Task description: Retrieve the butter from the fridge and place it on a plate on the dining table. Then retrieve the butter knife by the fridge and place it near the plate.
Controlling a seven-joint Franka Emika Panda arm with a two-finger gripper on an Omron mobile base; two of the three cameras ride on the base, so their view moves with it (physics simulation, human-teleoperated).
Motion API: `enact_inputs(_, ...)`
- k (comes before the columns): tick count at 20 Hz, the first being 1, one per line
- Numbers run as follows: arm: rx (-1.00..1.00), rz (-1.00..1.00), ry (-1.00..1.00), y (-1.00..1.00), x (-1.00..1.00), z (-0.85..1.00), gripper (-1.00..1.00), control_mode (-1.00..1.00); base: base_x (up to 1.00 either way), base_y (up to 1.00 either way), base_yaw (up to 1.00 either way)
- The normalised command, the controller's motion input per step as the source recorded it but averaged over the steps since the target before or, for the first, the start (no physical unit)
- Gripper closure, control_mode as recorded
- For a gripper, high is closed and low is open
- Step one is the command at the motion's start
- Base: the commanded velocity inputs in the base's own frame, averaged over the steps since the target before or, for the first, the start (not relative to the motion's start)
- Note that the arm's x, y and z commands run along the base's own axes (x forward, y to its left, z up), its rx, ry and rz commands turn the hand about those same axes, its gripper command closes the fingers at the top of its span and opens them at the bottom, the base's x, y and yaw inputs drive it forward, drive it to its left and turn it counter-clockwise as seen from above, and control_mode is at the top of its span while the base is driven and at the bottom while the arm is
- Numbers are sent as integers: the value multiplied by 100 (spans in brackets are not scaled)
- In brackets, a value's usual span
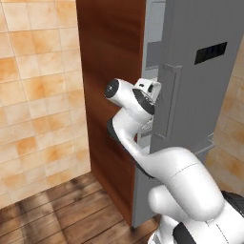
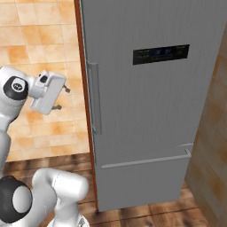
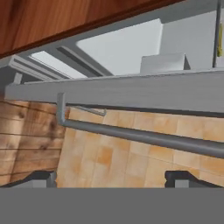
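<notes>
Fridge (image 1: 190, 95) door is standing ajar, shelves showing through the gap. Gripper (image 3: 109, 179) is sitting just beside the handle (image 3: 140, 138) with fingers spread wide, gripping nothing. Butter (image 3: 219, 40) is peeking out yellow inside, probably why the door's cracked open.

Fridge (image 1: 190, 95) door ajar, narrow slot between door edge and brown side panel (image 1: 112, 71). Gripper (image 2: 62, 98) just beside door's handle side, jaws spread wide, nothing between them. Bar handle (image 3: 140, 136) crosses hand view just ahead of finger tips (image 3: 181, 178), blocking straight reach. Pale shelves (image 3: 122, 48) visible past door edge. Tiled wall (image 1: 38, 95) left, open floor (image 1: 62, 209) below.
</notes>
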Motion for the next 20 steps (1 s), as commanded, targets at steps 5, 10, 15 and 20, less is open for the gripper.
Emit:
enact_inputs(5, -2, 0, 4, -23, 39, -9, -100, -100, 0, 0, 0)
enact_inputs(10, 0, 2, 1, -32, 14, -18, -100, -100, 0, 0, 0)
enact_inputs(15, -2, 1, 0, -13, 15, -19, -100, -100, 0, 0, 0)
enact_inputs(20, -2, 0, 3, -13, 14, -8, -100, -100, 0, 0, 0)
